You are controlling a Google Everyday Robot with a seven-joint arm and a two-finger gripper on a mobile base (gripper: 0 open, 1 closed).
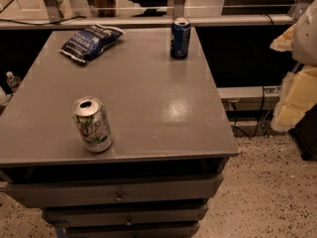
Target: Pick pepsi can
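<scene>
Standing pepsi can (180, 38) left of claw (292, 105)

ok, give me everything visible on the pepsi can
The pepsi can is dark blue with a silver top rim and light markings on its side, and it looks like metal. It stands upright near the far right corner of the grey table, as the camera sees it, resting on its base. Nothing else touches it. No dents show, and I cannot tell whether its top is opened. The pincer hangs at the right edge of the view, off the table and well clear of the can.
</scene>
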